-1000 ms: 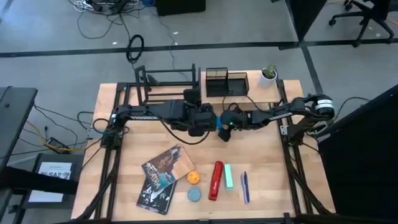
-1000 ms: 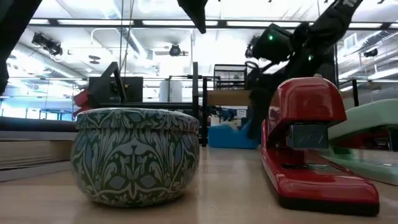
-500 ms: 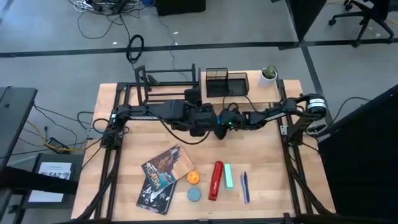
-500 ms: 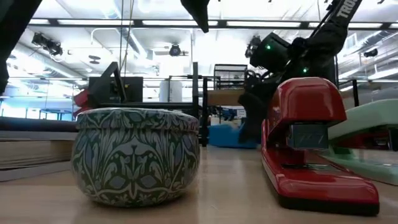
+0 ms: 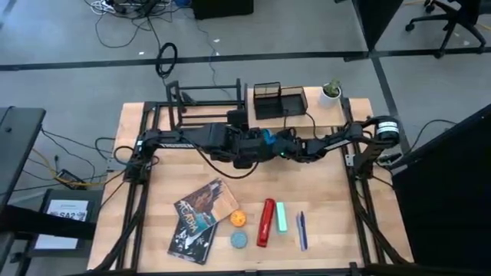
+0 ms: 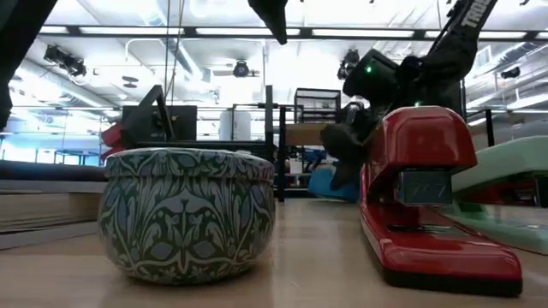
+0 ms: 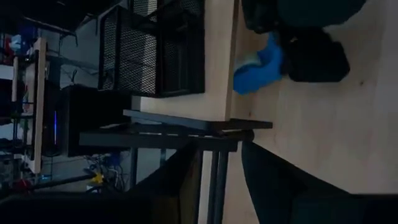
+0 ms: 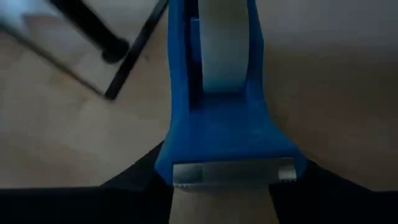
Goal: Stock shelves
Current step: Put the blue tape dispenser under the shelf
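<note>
Right claw [image 5: 278, 147] now pinching blue tape dispenser [image 8: 224, 118], standing on the table [image 5: 337, 199]

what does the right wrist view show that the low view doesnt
Only the right wrist view shows the tape roll in the blue dispenser and its toothed cutter. Only the low view shows the patterned tin, the red stapler and the right gripper from outside. Both show the dispenser on the wooden table.
</note>
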Robot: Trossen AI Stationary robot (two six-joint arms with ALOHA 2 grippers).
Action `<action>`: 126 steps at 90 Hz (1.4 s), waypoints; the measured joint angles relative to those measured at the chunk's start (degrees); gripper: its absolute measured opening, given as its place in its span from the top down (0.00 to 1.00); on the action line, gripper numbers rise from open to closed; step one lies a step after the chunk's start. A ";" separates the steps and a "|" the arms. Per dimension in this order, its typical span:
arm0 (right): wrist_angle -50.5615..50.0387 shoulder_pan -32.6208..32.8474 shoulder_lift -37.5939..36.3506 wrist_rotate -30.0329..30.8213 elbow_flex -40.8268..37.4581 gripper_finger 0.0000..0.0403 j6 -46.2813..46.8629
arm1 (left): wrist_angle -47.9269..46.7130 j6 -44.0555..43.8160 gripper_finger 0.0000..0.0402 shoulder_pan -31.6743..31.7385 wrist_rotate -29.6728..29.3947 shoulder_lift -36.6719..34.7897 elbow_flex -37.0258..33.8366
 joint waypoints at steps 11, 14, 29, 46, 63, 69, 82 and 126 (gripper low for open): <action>3.19 -0.70 1.74 0.02 0.29 0.50 2.49 | -0.06 0.04 0.74 0.00 0.00 0.00 0.00; 3.88 -0.72 1.91 -1.05 0.21 0.45 2.44 | 0.02 0.00 0.74 0.00 0.00 0.00 0.00; 5.98 -0.68 1.36 -4.16 0.11 0.20 -0.11 | 0.04 0.09 0.74 0.00 0.00 0.00 0.00; 5.31 0.62 -0.17 -7.63 0.09 0.12 -3.34 | 0.09 0.11 0.74 0.00 0.00 0.01 0.00; 4.11 2.91 -1.54 -8.33 0.11 0.15 -9.86 | 0.04 0.11 0.74 0.00 0.00 0.02 0.00; 3.65 3.39 -1.54 -7.79 0.11 0.16 -11.35 | 0.00 0.11 0.74 0.00 0.00 0.02 0.00; 3.40 3.28 -0.84 -6.28 0.09 0.18 -15.77 | 0.15 0.11 0.74 0.00 0.00 0.02 0.00; 11.14 -1.79 3.05 -12.98 0.09 0.22 -36.24 | 0.63 0.09 0.74 0.00 0.00 0.02 0.00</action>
